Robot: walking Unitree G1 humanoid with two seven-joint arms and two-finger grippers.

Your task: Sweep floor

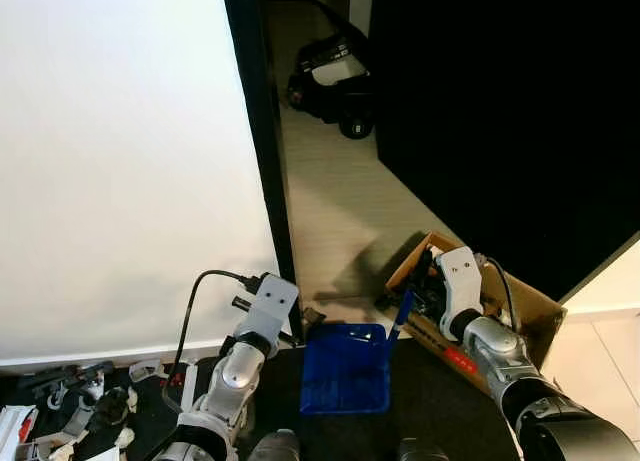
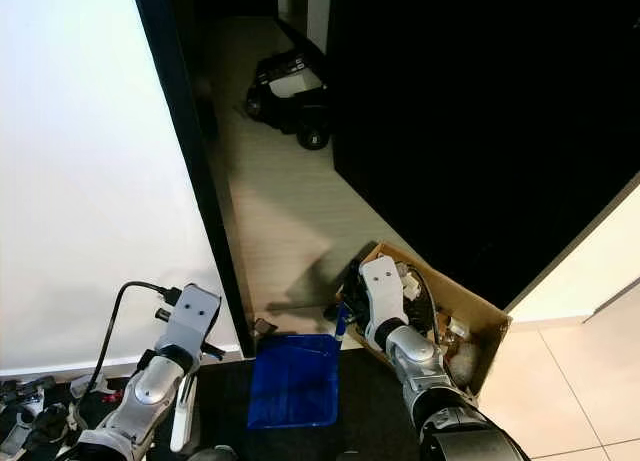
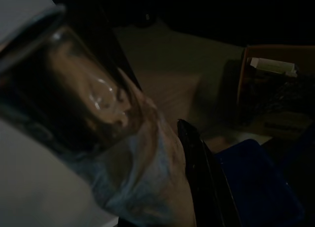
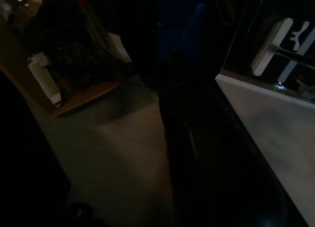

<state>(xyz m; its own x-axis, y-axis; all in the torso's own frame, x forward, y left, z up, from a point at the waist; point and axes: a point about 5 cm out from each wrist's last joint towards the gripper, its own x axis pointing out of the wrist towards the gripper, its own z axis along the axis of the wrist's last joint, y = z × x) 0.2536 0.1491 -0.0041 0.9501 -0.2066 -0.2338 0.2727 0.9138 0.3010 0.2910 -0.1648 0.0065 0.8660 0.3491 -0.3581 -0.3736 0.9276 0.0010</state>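
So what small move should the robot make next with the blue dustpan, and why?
Probably keep the blue dustpan where it lies on the floor and sweep toward it. It lies between the two arms, next to the open cardboard box, with the blue handle at the right claw. Sweeping cannot collect anything unless the lip stays down.

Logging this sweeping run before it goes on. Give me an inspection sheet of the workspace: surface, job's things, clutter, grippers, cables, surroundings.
Surface: pale wood-grain floor, narrow strip between panels.
Job's things: blue plastic dustpan low between the arms; blue handle at the right gripper.
Clutter: open cardboard box of odds and ends; small scraps at lower left.
Grippers: left gripper near the dustpan's rim; finger state unclear on both.
Cables: black cable looping off the left wrist.
Surroundings: white panel, black wall, dark wheeled device beyond.
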